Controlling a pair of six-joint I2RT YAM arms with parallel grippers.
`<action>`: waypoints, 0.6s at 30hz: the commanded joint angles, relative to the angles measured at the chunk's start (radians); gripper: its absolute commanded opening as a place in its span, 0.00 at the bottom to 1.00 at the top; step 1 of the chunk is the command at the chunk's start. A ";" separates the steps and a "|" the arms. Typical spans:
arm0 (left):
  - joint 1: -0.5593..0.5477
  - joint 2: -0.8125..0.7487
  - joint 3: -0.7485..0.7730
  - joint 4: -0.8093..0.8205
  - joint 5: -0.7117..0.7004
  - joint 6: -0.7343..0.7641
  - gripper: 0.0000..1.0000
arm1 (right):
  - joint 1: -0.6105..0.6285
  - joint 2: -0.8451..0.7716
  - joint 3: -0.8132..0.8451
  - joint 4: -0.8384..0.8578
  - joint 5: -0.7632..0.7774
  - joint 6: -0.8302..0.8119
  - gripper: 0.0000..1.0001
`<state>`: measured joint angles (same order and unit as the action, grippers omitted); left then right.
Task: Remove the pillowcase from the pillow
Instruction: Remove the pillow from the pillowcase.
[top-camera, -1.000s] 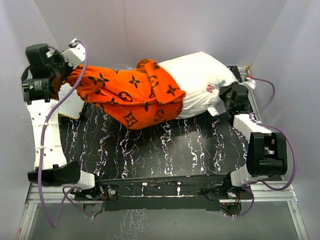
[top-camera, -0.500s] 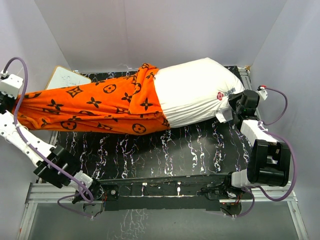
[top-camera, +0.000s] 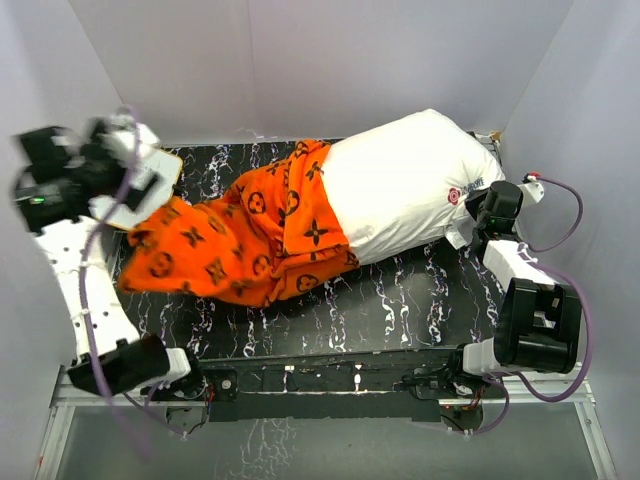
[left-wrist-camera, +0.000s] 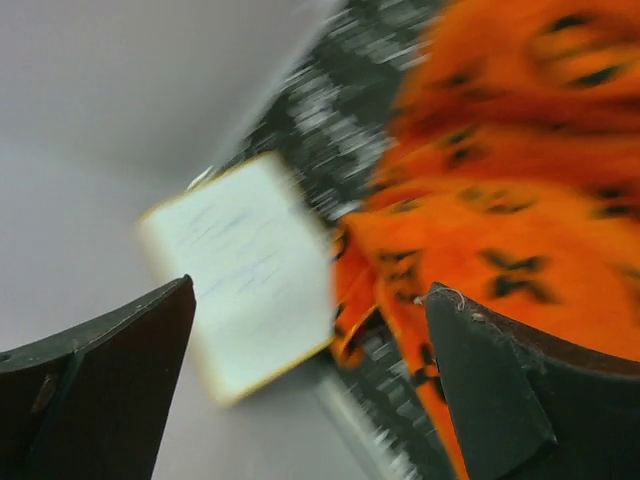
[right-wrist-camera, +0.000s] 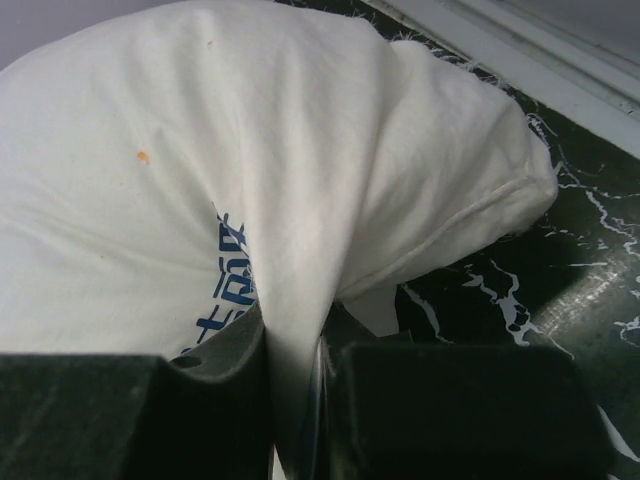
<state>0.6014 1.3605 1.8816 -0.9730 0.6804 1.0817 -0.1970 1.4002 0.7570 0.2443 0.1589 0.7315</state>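
The white pillow (top-camera: 400, 190) lies slanted across the back right of the black marbled table (top-camera: 400, 310). Its left half is inside the orange pillowcase (top-camera: 240, 240), which lies bunched and slack toward the left. My left gripper (top-camera: 140, 185) hovers at the pillowcase's far left end, blurred. In the left wrist view it (left-wrist-camera: 310, 290) is open wide, with nothing between its fingers (left-wrist-camera: 520, 390) and the orange pillowcase (left-wrist-camera: 500, 200) beyond them. My right gripper (top-camera: 482, 215) is at the pillow's logo end. In the right wrist view it (right-wrist-camera: 295, 340) is shut on a pinched fold of the pillow (right-wrist-camera: 200, 150).
A flat white board with a tan frame (top-camera: 162, 168) lies at the back left corner, partly under my left gripper; the left wrist view shows that board (left-wrist-camera: 240, 270) too. White walls close in on three sides. Both arm bases stand at the near table edge.
My left gripper has opened and let go of the pillowcase. It swung back in from the far left. The stretched pillowcase has gone slack and bunched up. The right gripper keeps its hold.
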 joint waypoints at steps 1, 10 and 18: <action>-0.463 -0.098 -0.226 -0.045 -0.128 -0.173 0.97 | -0.036 -0.033 -0.029 0.021 0.143 -0.049 0.08; -0.994 -0.062 -0.627 0.104 -0.405 -0.351 0.97 | -0.029 -0.062 -0.050 0.023 0.130 -0.066 0.08; -1.131 -0.013 -0.760 0.261 -0.370 -0.593 0.97 | -0.027 -0.077 -0.034 0.009 0.126 -0.090 0.08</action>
<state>-0.4904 1.3449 1.1538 -0.8196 0.3199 0.6407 -0.2096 1.3598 0.7166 0.2623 0.1997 0.6849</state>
